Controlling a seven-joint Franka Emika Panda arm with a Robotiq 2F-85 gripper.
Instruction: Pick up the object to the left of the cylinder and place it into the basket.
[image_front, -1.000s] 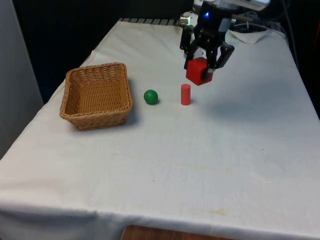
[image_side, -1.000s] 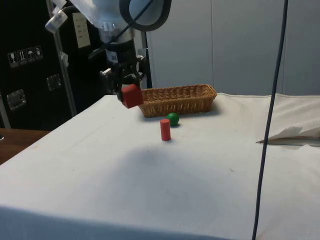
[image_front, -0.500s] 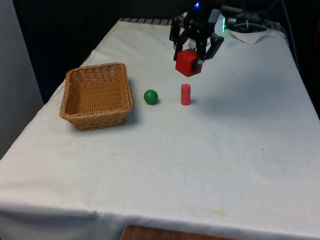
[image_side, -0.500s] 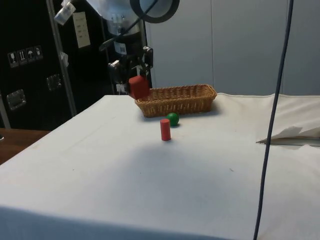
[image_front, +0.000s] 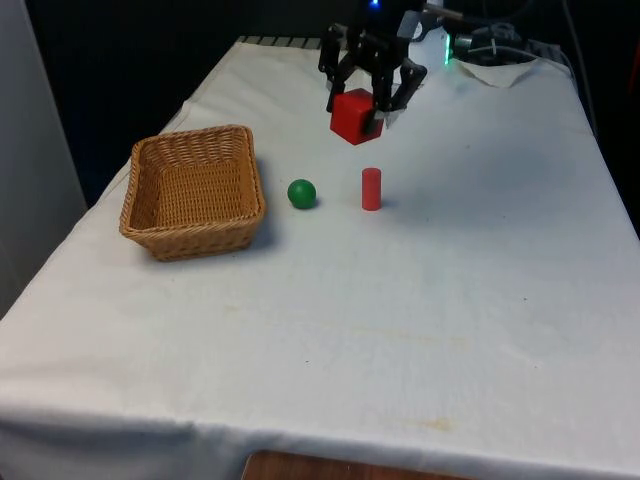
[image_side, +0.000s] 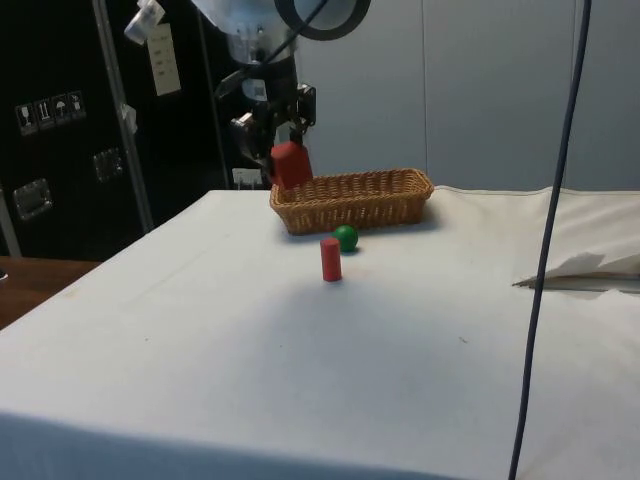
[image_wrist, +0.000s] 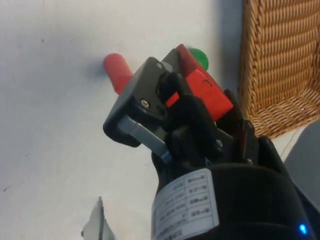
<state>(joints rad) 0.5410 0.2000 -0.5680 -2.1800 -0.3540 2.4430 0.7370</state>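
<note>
Jaws (image_front: 362, 95) clamped on the red cube (image_front: 355, 115), airborne above the white-clothed worktop (image_front: 400, 300). Below sit the red cylinder (image_front: 371, 189), green ball (image_front: 301, 193) and wicker basket (image_front: 192, 190); black curtains behind, dark cabinets alongside.

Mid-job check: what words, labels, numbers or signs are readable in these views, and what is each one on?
No text reads clearly enough to quote.
White label on the claw: small print, too blurred to read.
White sheet by the dark cabinet: print too small to read.
Small square signs on that cabinet: pictograms, too small to tell.
Red cube, red cylinder, green ball, basket: no markings seen.
</note>
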